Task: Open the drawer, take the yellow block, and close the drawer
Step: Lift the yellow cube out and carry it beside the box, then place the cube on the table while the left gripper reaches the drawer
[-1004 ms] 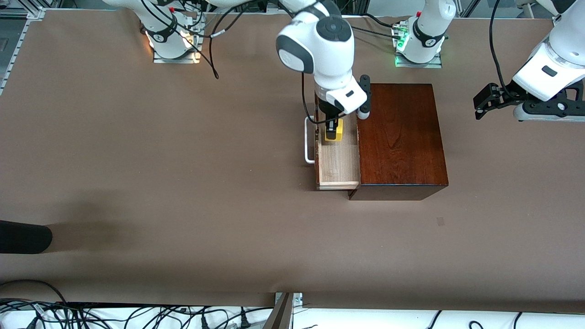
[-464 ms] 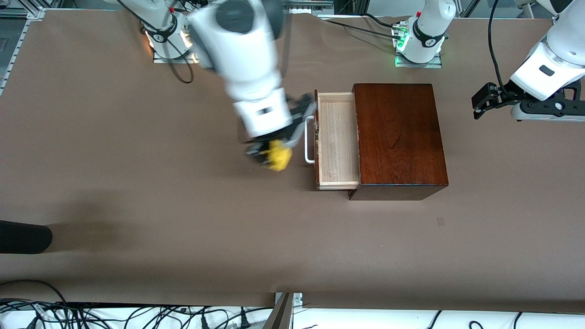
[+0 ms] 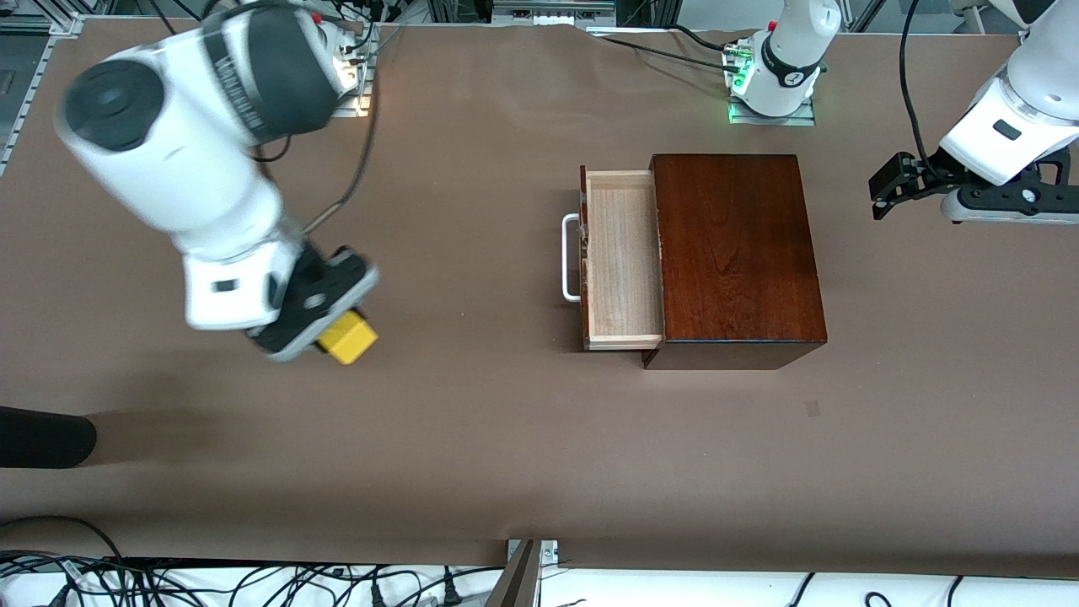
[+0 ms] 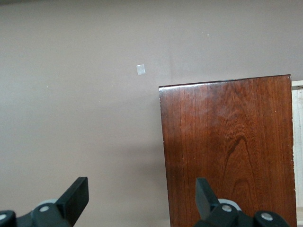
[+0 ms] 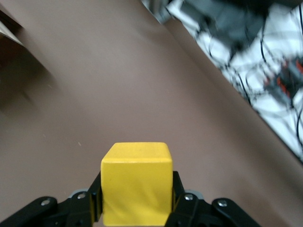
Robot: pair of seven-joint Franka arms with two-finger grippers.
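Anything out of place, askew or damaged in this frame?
Nothing stands out. The drawer stands pulled out, empty and square to its box. The right gripper holds the yellow block over bare table. The left gripper waits open.

Left wrist view, contents:
- Left tool (image 4: 142, 201): two dark fingertips (image 4: 75, 196) set wide apart, nothing between them.
- Wooden box (image 4: 227, 151): glossy reddish-brown top, grain visible, under one fingertip.
- Drawer (image 4: 298, 142): pale sliver at the box's edge.
- Worktop (image 4: 80, 104): brown, bearing a small pale square mark (image 4: 140, 69).
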